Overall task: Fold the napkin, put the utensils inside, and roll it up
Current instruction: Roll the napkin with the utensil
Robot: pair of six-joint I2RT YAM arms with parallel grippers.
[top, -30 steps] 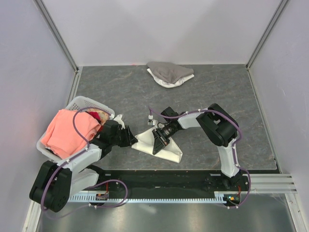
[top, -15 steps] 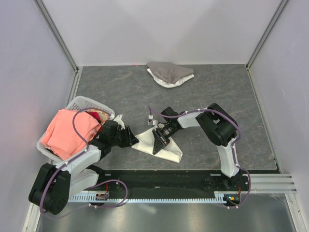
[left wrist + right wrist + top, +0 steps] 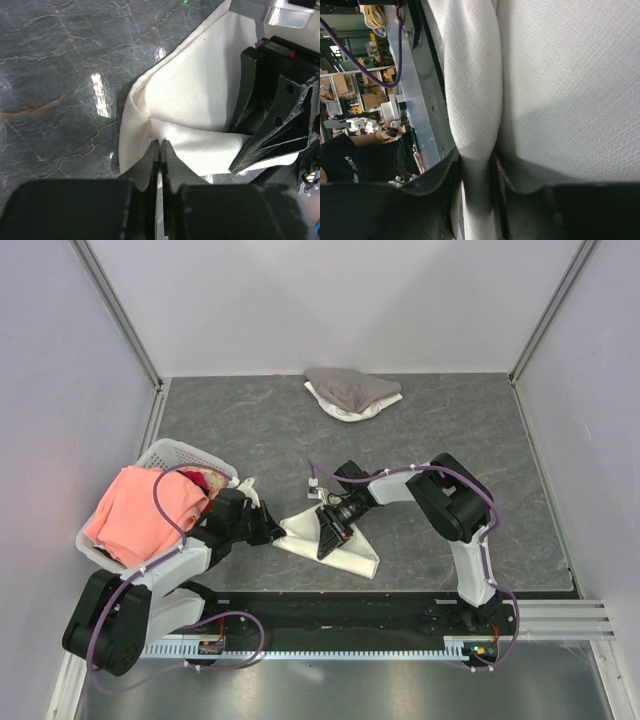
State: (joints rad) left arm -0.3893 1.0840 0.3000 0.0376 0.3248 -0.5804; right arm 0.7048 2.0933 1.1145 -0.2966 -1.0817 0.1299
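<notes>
Two grips are held on the napkin (image 3: pixel 352 556), centre of the table (image 3: pixel 480 440).
Its left edge is pinched by the left gripper (image 3: pixel 160 146); a cloth ridge is clamped by the right gripper (image 3: pixel 477 167).

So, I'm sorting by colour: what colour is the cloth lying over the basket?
Salmon-pink cloth, best seen from the top view.

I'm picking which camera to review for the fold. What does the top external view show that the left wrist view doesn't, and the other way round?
Only top external: the white basket holding a salmon-pink cloth at the left, and the grey-and-white cloth heap at the far edge. Only left wrist: the left gripper seen close, closed on a raised fold of the napkin. Both: the napkin, the right gripper pinching it, and the dark marbled table.
</notes>
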